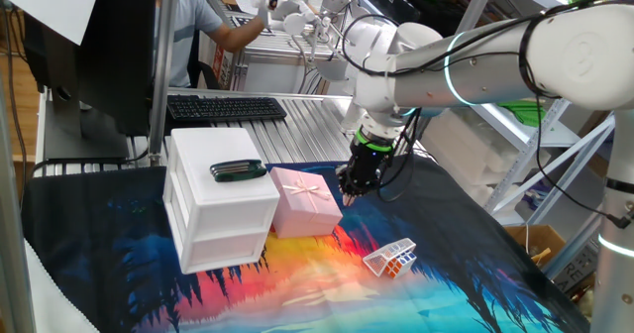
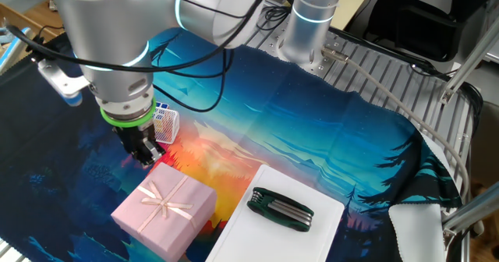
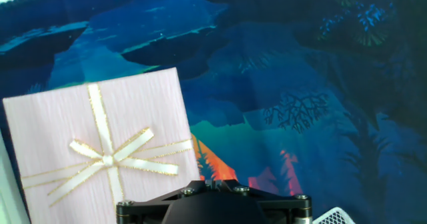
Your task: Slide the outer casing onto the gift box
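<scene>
One fixed view shows the pink box (image 1: pixel 306 201) sitting on the bench (image 1: pixel 475 264). The box is square and made of pale pink card with a fine lined feel. A cream ribbon bow with gold edges (image 1: pixel 306 187) is tied on its flat top, with ribbon lines crossing like a plus. Only the outer pink cover shows; the inner tray cannot be seen.

The box sits right beside a white plastic drawer cabinet (image 1: pixel 220 209), so close that they seem to touch. The cabinet is bigger, blocky and smooth. On its flat top lies a dark green folding tool set (image 1: pixel 238 170), long and rounded at the ends.

The tool (image 1: pixel 353 186) hangs just next to the far right edge of the box, pointing down. It is black and narrow. Its two fingers look close together, but I cannot tell if they are spread or pressed together, and it holds nothing that I can see.

A small white mesh basket lies tipped on the bench, well apart from the box.

The bench is covered with a soft cloth printed with dark blue trees and an orange and red glow.

The hand view shows the box top (image 3: pixel 100 157) up close, with glittery gold-edged ribbon lines.
</scene>
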`<state>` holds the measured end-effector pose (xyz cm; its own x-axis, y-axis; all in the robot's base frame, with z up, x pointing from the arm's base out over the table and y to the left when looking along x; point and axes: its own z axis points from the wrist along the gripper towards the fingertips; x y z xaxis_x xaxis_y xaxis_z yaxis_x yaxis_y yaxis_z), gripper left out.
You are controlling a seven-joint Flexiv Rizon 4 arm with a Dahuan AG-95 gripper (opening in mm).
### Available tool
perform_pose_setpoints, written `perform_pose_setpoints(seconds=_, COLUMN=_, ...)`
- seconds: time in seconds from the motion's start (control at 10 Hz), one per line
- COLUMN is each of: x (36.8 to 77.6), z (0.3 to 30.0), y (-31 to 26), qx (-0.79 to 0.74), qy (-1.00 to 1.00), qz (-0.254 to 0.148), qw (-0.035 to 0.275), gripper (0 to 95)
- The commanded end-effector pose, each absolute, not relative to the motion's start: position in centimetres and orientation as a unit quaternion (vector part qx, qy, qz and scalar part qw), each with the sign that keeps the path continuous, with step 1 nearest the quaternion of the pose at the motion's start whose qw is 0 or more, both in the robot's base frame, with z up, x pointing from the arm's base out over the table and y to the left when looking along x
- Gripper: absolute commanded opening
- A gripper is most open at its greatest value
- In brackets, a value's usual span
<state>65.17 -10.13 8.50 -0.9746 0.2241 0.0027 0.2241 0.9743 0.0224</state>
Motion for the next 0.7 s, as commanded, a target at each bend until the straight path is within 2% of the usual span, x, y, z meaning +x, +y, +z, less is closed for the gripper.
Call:
perform_pose_setpoints(seconds=0.1, x=65.3, z=8.7, y=-9.4, qx=-0.12, qy=-0.992, qz=-0.037, qw=0.009, gripper=0.0)
perform_pose_setpoints(seconds=0.7, x=65.9, z=10.1, y=-5.1, qx=-0.144, qy=-0.989, qz=-0.038, qw=0.006, gripper=0.0)
